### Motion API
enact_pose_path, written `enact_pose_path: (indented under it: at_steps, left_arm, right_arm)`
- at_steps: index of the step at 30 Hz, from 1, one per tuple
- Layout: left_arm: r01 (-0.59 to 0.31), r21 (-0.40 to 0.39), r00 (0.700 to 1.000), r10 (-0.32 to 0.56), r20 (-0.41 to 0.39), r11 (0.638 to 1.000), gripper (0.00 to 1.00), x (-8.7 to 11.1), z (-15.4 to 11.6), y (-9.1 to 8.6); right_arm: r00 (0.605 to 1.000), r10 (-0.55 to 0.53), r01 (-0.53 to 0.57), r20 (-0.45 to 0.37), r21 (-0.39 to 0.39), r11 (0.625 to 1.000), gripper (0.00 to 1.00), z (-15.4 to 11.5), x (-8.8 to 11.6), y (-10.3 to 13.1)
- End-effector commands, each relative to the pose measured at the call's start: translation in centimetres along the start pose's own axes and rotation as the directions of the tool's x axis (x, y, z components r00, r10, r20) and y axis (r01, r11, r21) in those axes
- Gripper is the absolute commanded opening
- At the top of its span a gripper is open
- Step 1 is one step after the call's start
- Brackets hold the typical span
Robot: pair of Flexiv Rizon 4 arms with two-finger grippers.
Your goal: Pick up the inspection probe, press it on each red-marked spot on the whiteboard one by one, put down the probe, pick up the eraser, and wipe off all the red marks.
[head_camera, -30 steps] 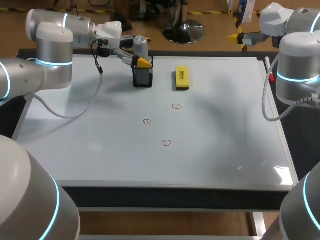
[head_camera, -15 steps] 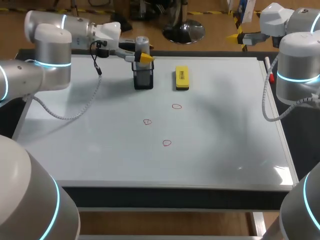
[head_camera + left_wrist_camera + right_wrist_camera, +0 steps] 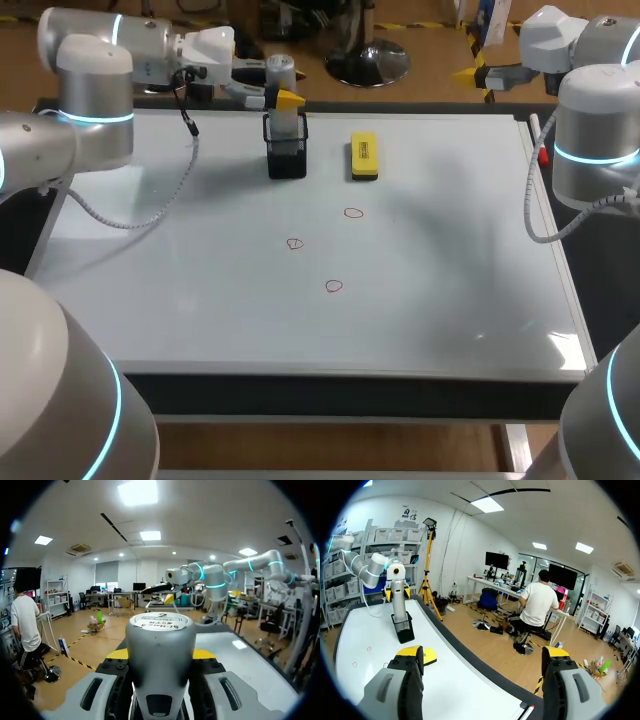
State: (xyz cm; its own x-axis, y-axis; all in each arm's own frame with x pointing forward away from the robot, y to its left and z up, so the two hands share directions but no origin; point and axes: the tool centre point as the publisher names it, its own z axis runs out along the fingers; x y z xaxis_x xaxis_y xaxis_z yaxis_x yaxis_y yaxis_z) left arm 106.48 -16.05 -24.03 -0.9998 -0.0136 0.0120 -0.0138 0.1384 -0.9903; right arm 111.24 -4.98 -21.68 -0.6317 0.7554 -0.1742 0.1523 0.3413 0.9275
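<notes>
The grey cylindrical inspection probe (image 3: 281, 82) stands upright at the back of the whiteboard (image 3: 200, 300), its lower end in the black holder (image 3: 286, 152). My left gripper (image 3: 284, 99) is shut on the probe (image 3: 160, 645), a yellow tip pressed to each side. Beside the holder, to its right, lies the yellow eraser (image 3: 364, 156). Three small red marks (image 3: 352, 212) (image 3: 294, 243) (image 3: 334, 286) sit mid-board. My right gripper (image 3: 482, 655) stands open and empty beyond the board's far right corner; it looks across at the probe (image 3: 397, 596), holder (image 3: 403, 626) and eraser (image 3: 428, 656).
A red-capped marker (image 3: 540, 140) lies along the whiteboard's right frame. My left arm's cable (image 3: 150, 215) droops over the back left of the board. My right arm's cable (image 3: 530, 215) hangs over the right edge.
My left gripper has closed on the probe and risen with it, drawing it partly up out of the holder. The right arm has kept still.
</notes>
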Motion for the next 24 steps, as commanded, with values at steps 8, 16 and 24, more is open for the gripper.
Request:
enact_pose_path:
  at_steps: [8, 16, 24]
  left_arm:
    - [0.017, -0.025, 0.999, -0.018, -0.045, 1.0, 0.0, 0.1, -0.3, -3.1]
    - [0.014, -0.039, 0.999, -0.016, -0.048, 0.999, 0.0, 0.3, -0.8, -4.9]
    - [-0.005, 0.001, 0.999, 0.005, -0.039, 1.0, 0.0, 0.7, -2.2, -7.1]
  right_arm:
    - [1.0, 0.0, 0.0, -0.001, 0.0, 1.0, 1.0, 0.0, 0.0, 0.0]
    - [1.0, 0.0, 0.0, -0.001, 0.0, 1.0, 1.0, 0.0, 0.0, 0.0]
    - [1.0, 0.0, 0.0, -0.001, 0.0, 1.0, 1.0, 0.0, 0.0, 0.0]
